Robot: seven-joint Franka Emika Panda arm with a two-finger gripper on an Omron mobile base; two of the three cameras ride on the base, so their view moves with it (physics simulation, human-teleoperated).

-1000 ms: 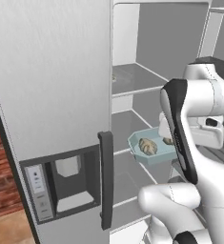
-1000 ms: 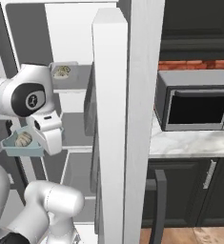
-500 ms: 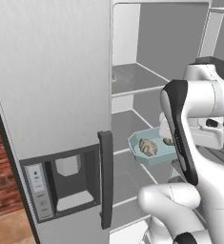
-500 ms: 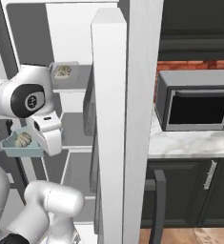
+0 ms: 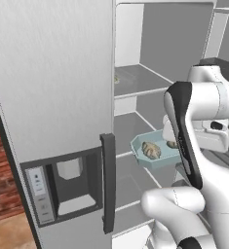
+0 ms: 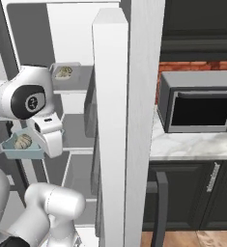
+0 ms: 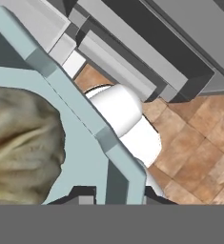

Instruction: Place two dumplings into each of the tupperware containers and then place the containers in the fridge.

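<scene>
Two dumplings (image 5: 151, 150) in tupperware container (image 5: 141, 145), fingers (image 7: 114, 196) clamped on rim, before open fridge (image 5: 135, 87) shelves.

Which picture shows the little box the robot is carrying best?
The left base view: the teal tupperware container shows for the most part before the open fridge, with dumplings inside. The right base view shows one end of it beside the arm. The hand view shows its rim very close.
</scene>
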